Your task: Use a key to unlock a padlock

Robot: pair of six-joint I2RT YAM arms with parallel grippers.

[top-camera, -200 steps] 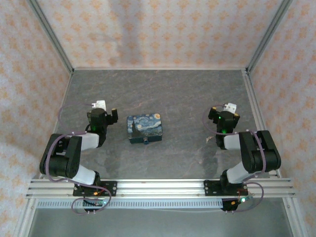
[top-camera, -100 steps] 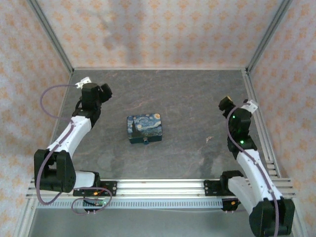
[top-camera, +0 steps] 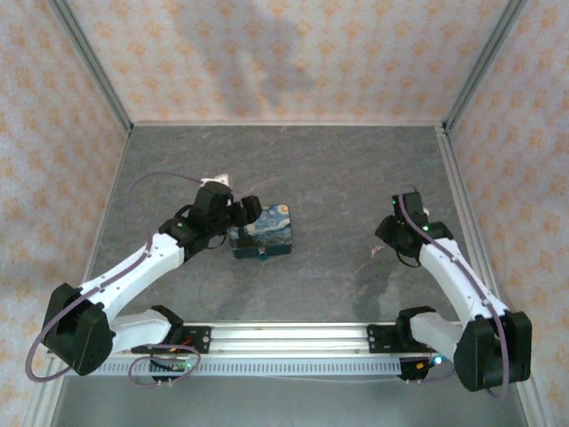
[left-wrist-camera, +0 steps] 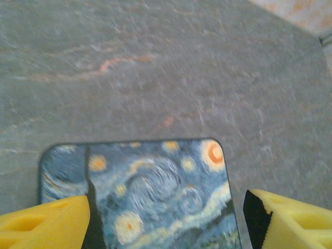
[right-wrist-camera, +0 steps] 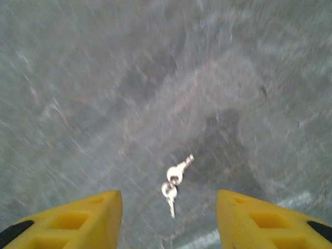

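Swung the left gripper [left-wrist-camera: 166,220] in from the far-left corner to hang over the painted tin [top-camera: 267,224], fingers apart and empty, with the padlock [top-camera: 264,254] untouched at the tin's near edge. Brought the right gripper [right-wrist-camera: 168,210] leftward and low over the keys [right-wrist-camera: 174,182] on the table [top-camera: 338,178], fingers spread either side, nothing clamped. Looked like set-up for steadying the tin and picking up a key; unlocking not begun.

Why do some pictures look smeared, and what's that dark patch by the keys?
Right wrist view: table streaked with blur, keys readable, dark patch likely a shadow. Left wrist view: painted tin slightly soft. Top view: sharp, evenly lit.
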